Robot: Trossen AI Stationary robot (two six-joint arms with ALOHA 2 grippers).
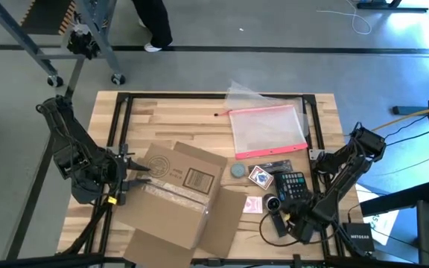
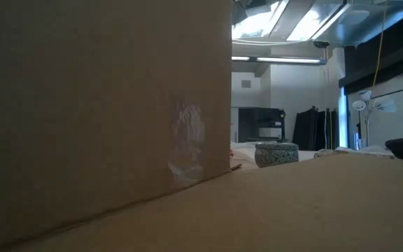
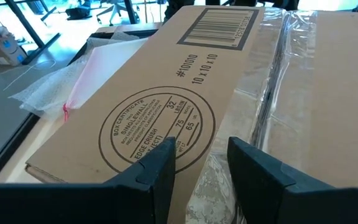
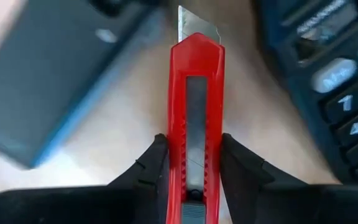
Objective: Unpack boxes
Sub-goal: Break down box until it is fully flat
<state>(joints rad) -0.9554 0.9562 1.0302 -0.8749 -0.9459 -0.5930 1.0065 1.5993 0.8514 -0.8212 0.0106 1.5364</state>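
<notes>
The brown cardboard box (image 1: 177, 197) lies on the table's near left; its flaps spread toward the near edge, and its stamped, taped side (image 3: 185, 93) faces up. It fills most of the low view (image 2: 103, 105). My left gripper (image 1: 129, 177) (image 3: 201, 165) stands at the box's left end, fingers apart over the taped seam. My right gripper (image 1: 295, 214) (image 4: 194, 146) hangs near the table's near right, pointing down, shut on a red box cutter (image 4: 194, 93) whose blade (image 4: 194, 25) is out. My left gripper: I cannot tell whether its fingers (image 3: 157, 171) touch the box's upper side; they stand on either side of the taped seam. My right gripper pinches the cutter's red body (image 4: 194, 155) by its two narrow sides between the two fingers. The cutter lies crosswise to the fingers, roughly level over the table, blade end up in the right wrist view.
To the box's right lie a black calculator (image 1: 293, 186), a card pack (image 1: 261, 177), a round grey tin (image 1: 238, 170) (image 2: 277, 154) and a pink card (image 1: 253, 205). A clear pouch with a pink edge (image 1: 268, 130) lies at the far right. A black NETGEAR unit (image 1: 360, 237) sits off the near right corner.
</notes>
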